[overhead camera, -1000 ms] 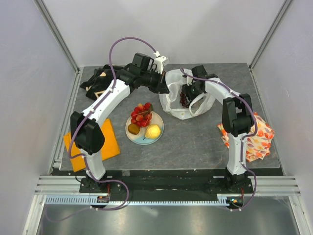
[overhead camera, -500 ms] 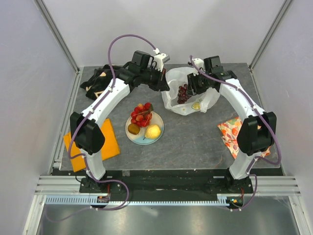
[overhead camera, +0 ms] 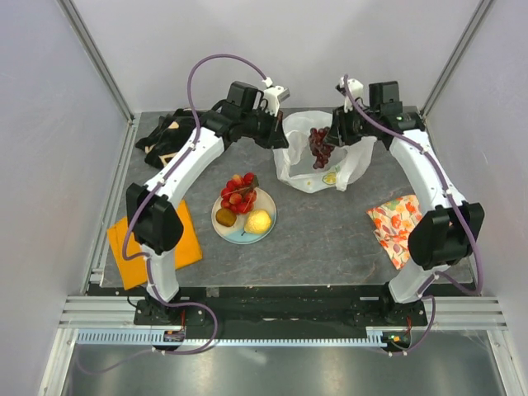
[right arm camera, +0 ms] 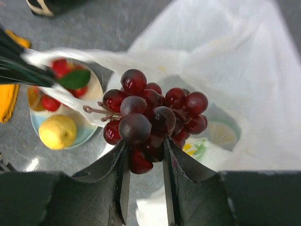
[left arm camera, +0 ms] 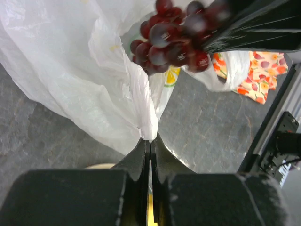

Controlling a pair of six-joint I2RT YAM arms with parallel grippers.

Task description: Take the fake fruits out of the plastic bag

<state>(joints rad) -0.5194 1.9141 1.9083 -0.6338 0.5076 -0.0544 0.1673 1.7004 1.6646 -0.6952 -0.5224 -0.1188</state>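
The white plastic bag (overhead camera: 307, 161) lies at the back centre of the table. My left gripper (overhead camera: 283, 142) is shut on the bag's rim (left arm camera: 149, 123) and holds it up. My right gripper (overhead camera: 328, 142) is shut on the dark purple grape bunch (overhead camera: 318, 147) and holds it above the bag's mouth; the bunch fills the right wrist view (right arm camera: 153, 115). A green-yellow citrus slice (overhead camera: 330, 177) is printed on the bag (right arm camera: 221, 132). A plate (overhead camera: 266, 232) in front holds the red berry cluster (overhead camera: 238, 191), the yellow lemon (overhead camera: 257, 221) and the brown oval piece (overhead camera: 225, 217).
A black bag (overhead camera: 169, 132) lies at the back left. An orange pad (overhead camera: 157, 239) lies at the front left. A fruit-patterned orange cloth (overhead camera: 398, 227) lies at the right, by the right arm's base.
My right gripper has risen out of the bag with the grape bunch. The citrus slice now shows on the bag. The left gripper still holds the rim.
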